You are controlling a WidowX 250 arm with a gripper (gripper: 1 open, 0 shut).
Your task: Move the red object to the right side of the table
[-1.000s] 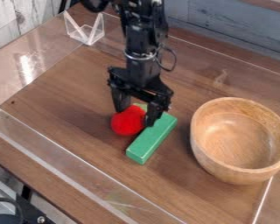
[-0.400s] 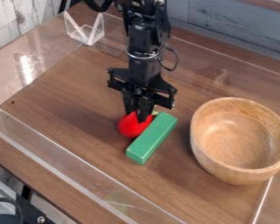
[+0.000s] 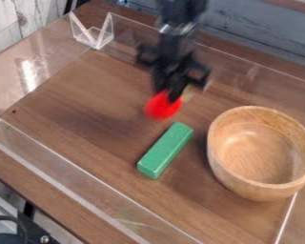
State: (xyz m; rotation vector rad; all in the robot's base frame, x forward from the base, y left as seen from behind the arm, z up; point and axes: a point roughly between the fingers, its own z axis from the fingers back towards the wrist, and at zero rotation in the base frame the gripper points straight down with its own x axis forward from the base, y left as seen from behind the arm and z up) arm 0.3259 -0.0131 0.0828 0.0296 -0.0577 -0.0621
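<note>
So from my seat the red object (image 3: 160, 105) is up off the counter (image 3: 79, 114) right now, sitting right at the tips of the hand (image 3: 170, 95). The whole hand and the red thing are motion-blurred, so I can't make out much detail, but the fingers look drawn in narrow around the top of it, pinching it from either side. The red blob hangs just under the dark fingers, above the middle of the counter, a bit toward the far edge.

The arm comes in from the top edge of the shot and the hand points pretty much straight down at the counter. Can't really tell the finger shapes apart through the blur.

Below and slightly nearer to me, the green block (image 3: 166, 151) lies flat on the wood, angled diagonally, clear of the red object and not touching it. The wooden bowl (image 3: 261, 152) sits by the right edge of the counter, near the front, just beside the block's right end. Clear acrylic walls (image 3: 91, 31) run along the far left corner.
</note>
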